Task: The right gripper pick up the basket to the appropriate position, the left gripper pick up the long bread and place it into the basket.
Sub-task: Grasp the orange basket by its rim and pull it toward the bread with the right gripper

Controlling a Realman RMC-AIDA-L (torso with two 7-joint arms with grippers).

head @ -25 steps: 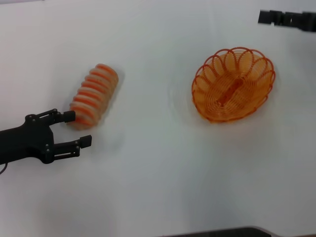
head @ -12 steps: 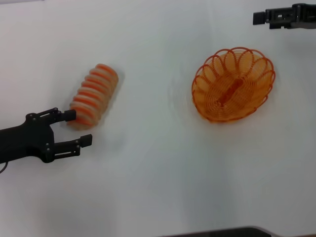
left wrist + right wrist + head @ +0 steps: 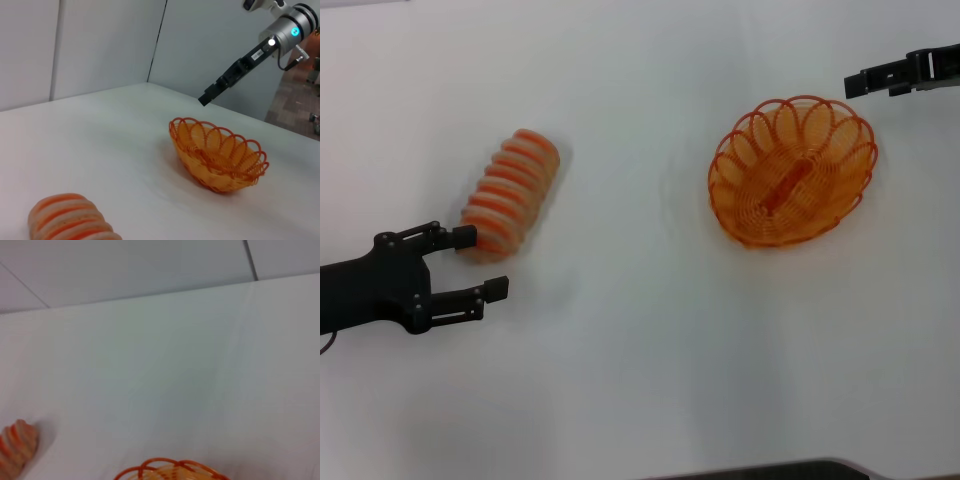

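The long bread (image 3: pixel 510 193), tan with orange ridges, lies on the white table at the left. My left gripper (image 3: pixel 480 262) is open and empty just in front of the loaf's near end, one fingertip close beside it. The orange wire basket (image 3: pixel 790 170) stands empty at the right. My right gripper (image 3: pixel 852 84) hovers by the basket's far right rim, apart from it. The left wrist view shows the loaf (image 3: pixel 70 220), the basket (image 3: pixel 217 155) and the right gripper (image 3: pixel 206 98) above it. The right wrist view shows only the basket's rim (image 3: pixel 170 471) and the loaf's end (image 3: pixel 17 445).
The white table (image 3: pixel 640 330) carries only the loaf and the basket. A dark edge (image 3: pixel 770 470) runs along the table's near side. Grey wall panels (image 3: pixel 100 45) stand behind the table's far edge.
My right gripper has come down from the far right corner toward the basket's far right rim. The left gripper, the loaf and the basket have not moved.
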